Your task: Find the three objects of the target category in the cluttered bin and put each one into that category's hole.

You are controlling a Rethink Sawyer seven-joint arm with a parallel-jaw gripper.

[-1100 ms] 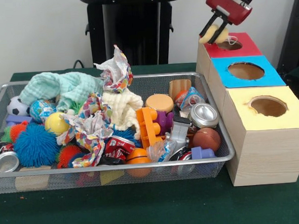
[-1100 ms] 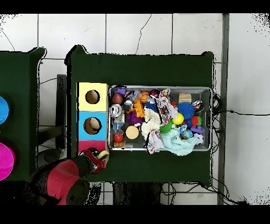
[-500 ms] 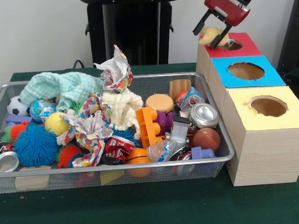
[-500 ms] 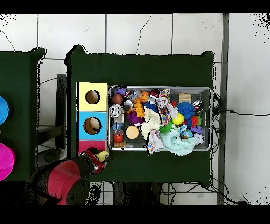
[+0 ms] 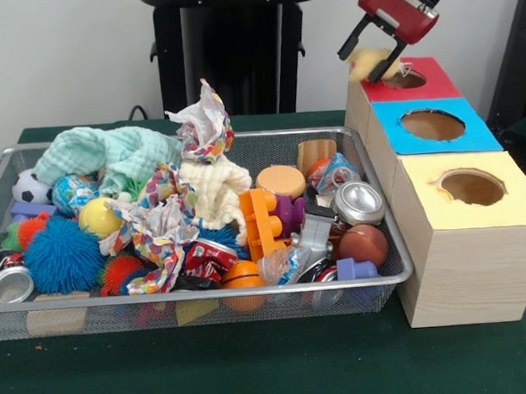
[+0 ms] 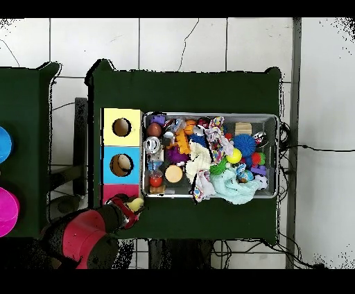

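Two black fingers of the gripper stand spread apart, holding nothing. Directly below them, a pale yellow soft object rests on the red box at the rim of its hole. Farther off lies the mesh bin. No legible writing.
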